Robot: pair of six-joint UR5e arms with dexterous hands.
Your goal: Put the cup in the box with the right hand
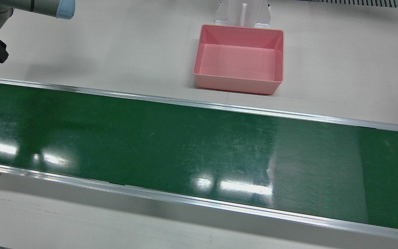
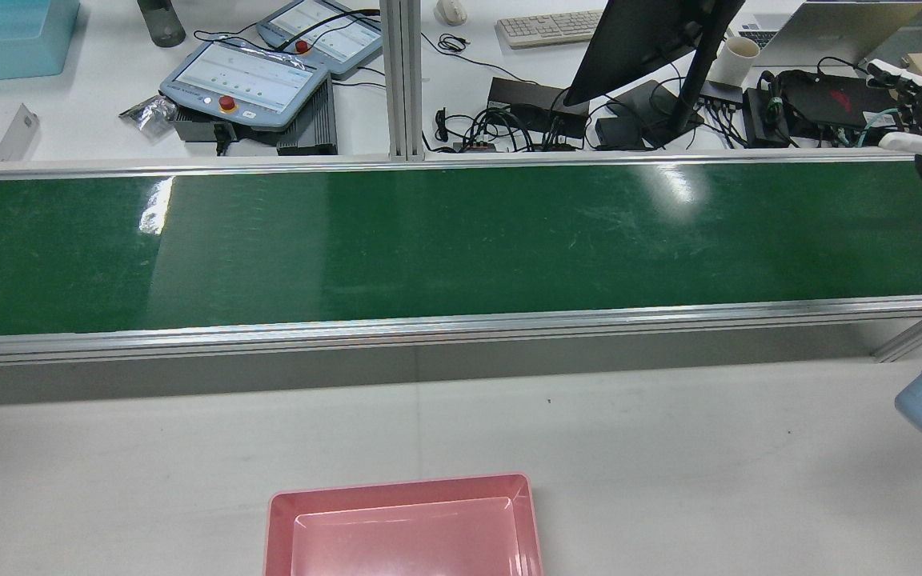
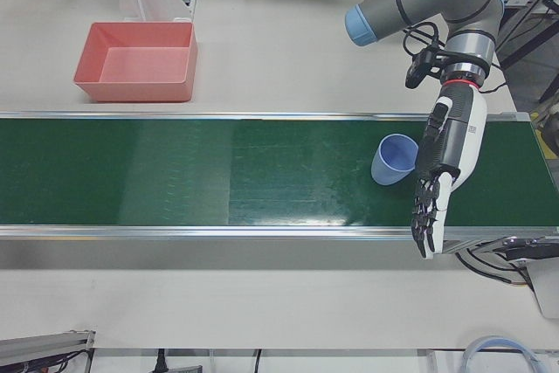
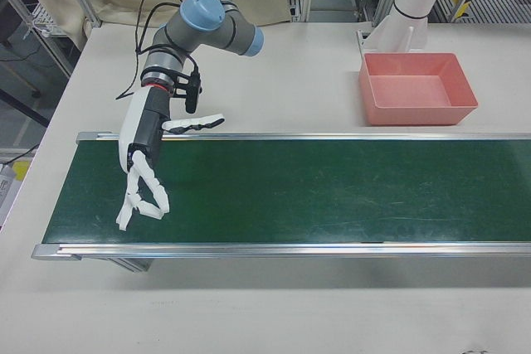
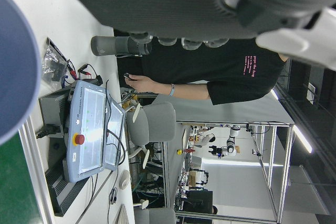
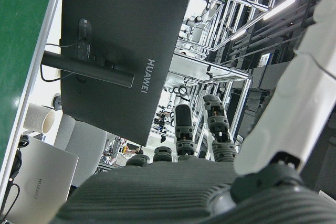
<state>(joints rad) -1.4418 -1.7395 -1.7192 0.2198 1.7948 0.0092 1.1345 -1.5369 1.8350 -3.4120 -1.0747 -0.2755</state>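
One blue cup (image 3: 394, 159) sits on our belt (image 3: 218, 172) beside our empty, spread left hand (image 3: 441, 168); our right hand (image 4: 145, 159) hangs wide, holding nothing, far from the pink box (image 4: 417, 87).

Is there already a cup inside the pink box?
No, the pink box is empty in the front view; its bare floor shows.

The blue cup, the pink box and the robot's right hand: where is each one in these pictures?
blue cup (image 3: 392, 161): left-front view, on its outer side wall.
pink box (image 1: 238, 81): front view, on its near outer wall.
right hand (image 4: 139, 155): right-front view, on the white palm above the fingers.
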